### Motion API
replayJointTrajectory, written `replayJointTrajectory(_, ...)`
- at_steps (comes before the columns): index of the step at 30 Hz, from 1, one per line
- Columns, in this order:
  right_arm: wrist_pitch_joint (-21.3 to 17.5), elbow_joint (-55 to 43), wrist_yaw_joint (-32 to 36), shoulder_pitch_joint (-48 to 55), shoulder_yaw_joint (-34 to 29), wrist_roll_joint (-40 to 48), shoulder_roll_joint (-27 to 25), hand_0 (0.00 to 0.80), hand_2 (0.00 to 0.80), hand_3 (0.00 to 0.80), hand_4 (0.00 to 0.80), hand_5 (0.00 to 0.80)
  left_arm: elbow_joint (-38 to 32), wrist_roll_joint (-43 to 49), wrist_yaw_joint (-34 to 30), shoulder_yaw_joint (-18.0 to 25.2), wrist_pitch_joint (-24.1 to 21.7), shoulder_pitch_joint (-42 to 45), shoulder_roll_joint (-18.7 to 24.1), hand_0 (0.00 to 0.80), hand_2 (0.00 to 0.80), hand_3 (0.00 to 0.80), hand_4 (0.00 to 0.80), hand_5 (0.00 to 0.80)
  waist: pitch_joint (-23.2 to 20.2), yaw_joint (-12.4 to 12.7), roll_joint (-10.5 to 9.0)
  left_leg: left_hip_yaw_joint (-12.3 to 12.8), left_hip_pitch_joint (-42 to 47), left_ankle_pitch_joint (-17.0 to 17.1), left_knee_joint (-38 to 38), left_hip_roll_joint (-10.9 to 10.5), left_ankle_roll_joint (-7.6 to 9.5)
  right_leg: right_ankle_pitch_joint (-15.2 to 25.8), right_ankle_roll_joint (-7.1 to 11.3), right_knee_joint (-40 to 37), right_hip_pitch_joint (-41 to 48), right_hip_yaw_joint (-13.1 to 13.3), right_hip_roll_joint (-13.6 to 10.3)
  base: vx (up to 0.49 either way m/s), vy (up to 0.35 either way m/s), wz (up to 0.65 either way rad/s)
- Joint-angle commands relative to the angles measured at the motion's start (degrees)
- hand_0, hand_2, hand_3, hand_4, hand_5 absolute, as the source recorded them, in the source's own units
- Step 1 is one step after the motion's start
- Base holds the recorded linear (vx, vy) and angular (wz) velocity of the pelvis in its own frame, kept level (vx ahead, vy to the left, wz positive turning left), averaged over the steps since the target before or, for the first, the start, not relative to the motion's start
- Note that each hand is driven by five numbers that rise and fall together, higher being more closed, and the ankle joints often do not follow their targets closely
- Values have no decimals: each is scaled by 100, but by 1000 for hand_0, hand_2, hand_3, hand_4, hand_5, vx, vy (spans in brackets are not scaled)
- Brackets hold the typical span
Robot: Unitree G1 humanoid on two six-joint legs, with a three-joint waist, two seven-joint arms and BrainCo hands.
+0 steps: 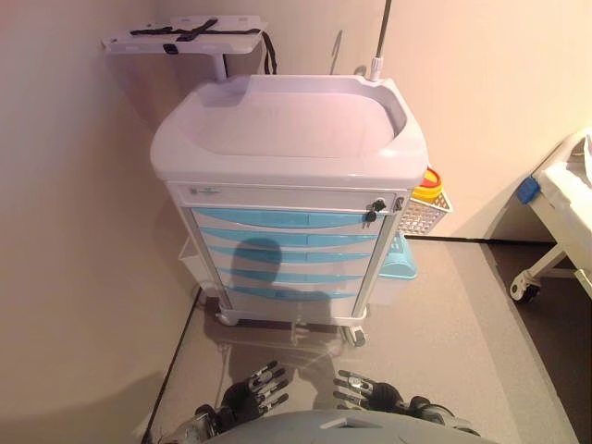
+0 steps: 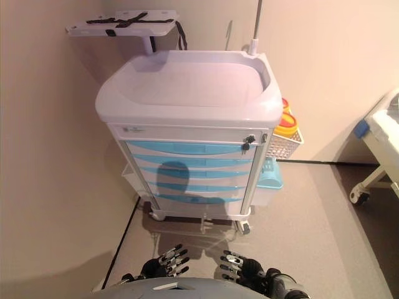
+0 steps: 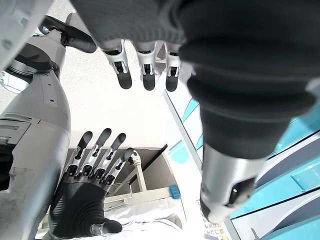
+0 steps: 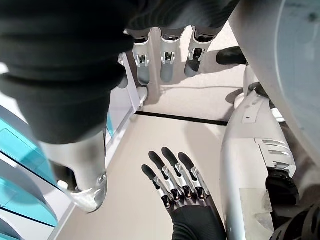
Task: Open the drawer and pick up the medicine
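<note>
A white medical cart [image 1: 287, 129] stands ahead against the wall, with several light-blue drawers [image 1: 287, 242] stacked in its front, all closed. A small lock with a key [image 1: 372, 211] sits at the top drawer's right end. No medicine shows in any view. My left hand [image 1: 252, 393] and right hand [image 1: 370, 391] hang low near the bottom edge, well short of the cart, fingers straight and empty. The left wrist view shows the left hand's fingers [image 3: 145, 67] straight, with the right hand [image 3: 92, 175] beyond. In the right wrist view its fingers [image 4: 165, 62] are straight too.
A white wire basket with a yellow container [image 1: 427, 199] hangs on the cart's right side. A light-blue bin [image 1: 400, 264] sits below it. A white shelf with black straps [image 1: 185, 35] juts out at the back left. A wheeled bed frame [image 1: 555, 231] stands at the right.
</note>
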Motion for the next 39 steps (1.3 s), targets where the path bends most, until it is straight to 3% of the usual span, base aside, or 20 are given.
replayJointTrajectory(1, 31, 387, 231, -160, -12, 106, 152, 0, 0, 0, 0, 0, 378, 40, -111, 104, -24, -382, -274, 0, 0, 0, 0, 0, 238, 44, 6, -59, -305, -11, 35, -352, 170, -401, 192, 121, 434, -227, 99, 0, 0, 0)
replayJointTrajectory(11, -6, 372, 245, -146, -33, 185, 158, 0, 0, 0, 0, 0, 337, -284, -138, 192, -98, -353, -293, 0, 0, 0, 0, 0, 257, 70, -3, -89, -319, -8, 35, -363, 183, -402, 184, 131, 428, -234, 98, 1, 0, 0)
replayJointTrajectory(21, -23, 315, 203, -142, -38, 276, 182, 0, 0, 0, 0, 0, 202, -348, 105, 250, -757, -340, -290, 0, 0, 0, 0, 0, 249, 119, -21, -140, -318, -5, 35, -382, 191, -409, 181, 141, 445, -249, 91, 0, 0, 0)
replayJointTrajectory(26, -8, 315, 206, -133, -58, 305, 179, 0, 0, 0, 0, 0, 218, -437, -208, 291, -133, -324, -304, 0, 0, 0, 0, 0, 259, 113, -24, -134, -315, -12, 35, -382, 190, -411, 184, 146, 441, -245, 83, 0, 0, 0)
replayJointTrajectory(39, -58, 367, 274, -81, -169, 307, 180, 0, 0, 0, 0, 0, 404, -1017, -441, 542, 474, -273, -366, 0, 0, 0, 0, 0, 330, 88, -33, -106, -304, -16, 35, -363, 195, -409, 197, 202, 417, -224, 55, 9, 3, 0)
